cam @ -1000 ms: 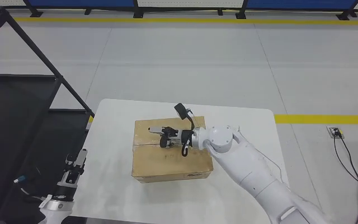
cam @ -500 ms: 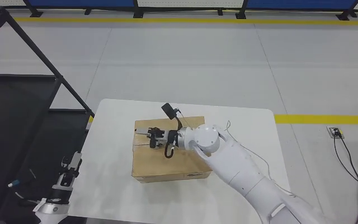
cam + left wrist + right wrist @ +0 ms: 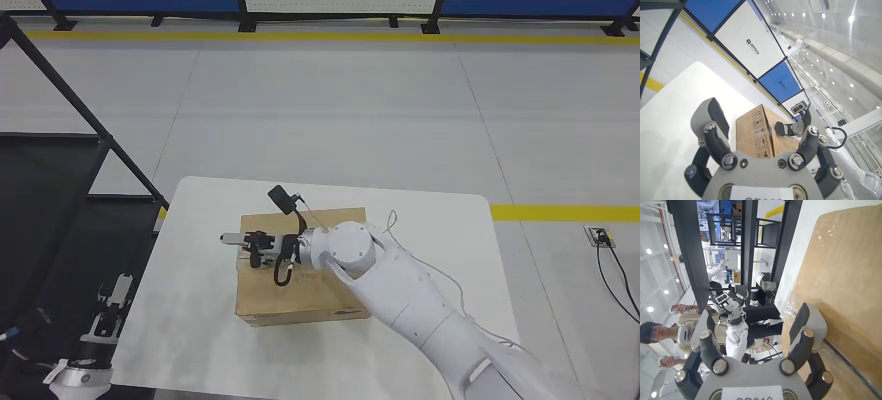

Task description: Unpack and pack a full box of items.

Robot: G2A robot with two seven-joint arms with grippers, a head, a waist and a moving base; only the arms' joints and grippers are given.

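Closed cardboard box [image 3: 300,295] on white desk [image 3: 440,240]; right gripper [image 3: 245,248] at its top edge, nothing held

The box stood near the desk's centre, flaps shut and seam taped. The right gripper was positioned over the box top at the edge facing the left arm, fingers apart; one finger sat above the cardboard beside the tape, the other beyond the edge. Contact with the box could not be confirmed. The left gripper [image 3: 110,305] was off the desk's near corner, well apart from the box, fingers apart and empty
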